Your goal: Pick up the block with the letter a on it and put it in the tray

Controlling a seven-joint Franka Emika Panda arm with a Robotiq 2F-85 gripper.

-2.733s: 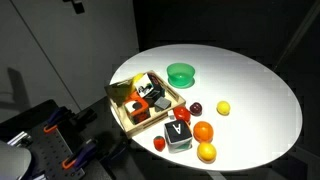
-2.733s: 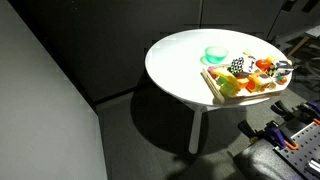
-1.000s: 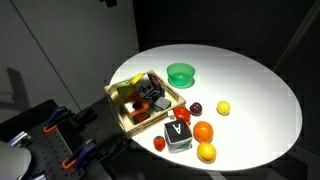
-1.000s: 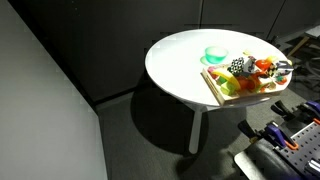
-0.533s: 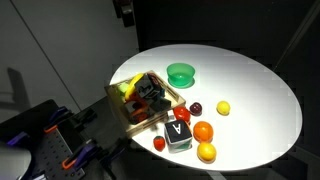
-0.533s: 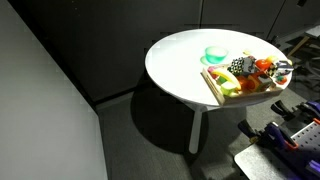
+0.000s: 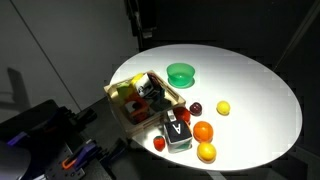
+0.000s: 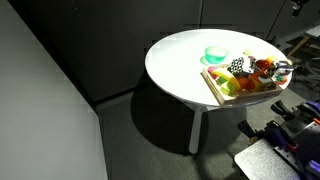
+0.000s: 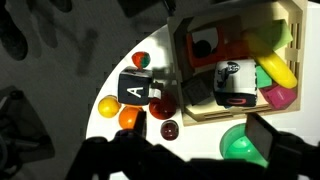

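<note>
I saw block with letter a (image 7: 178, 133): dark cube, white A facing up, sat flat near table's camera-side edge, just beside tray (image 7: 117, 110) corner. Tray: light wood, undivided, held assorted pieces, lay by table's left edge in same exterior view.

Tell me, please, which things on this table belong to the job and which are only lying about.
For the job:
block with the letter A
wooden tray

Only lying about:
green bowl
yellow fruit
orange fruit
dark red fruit
</note>
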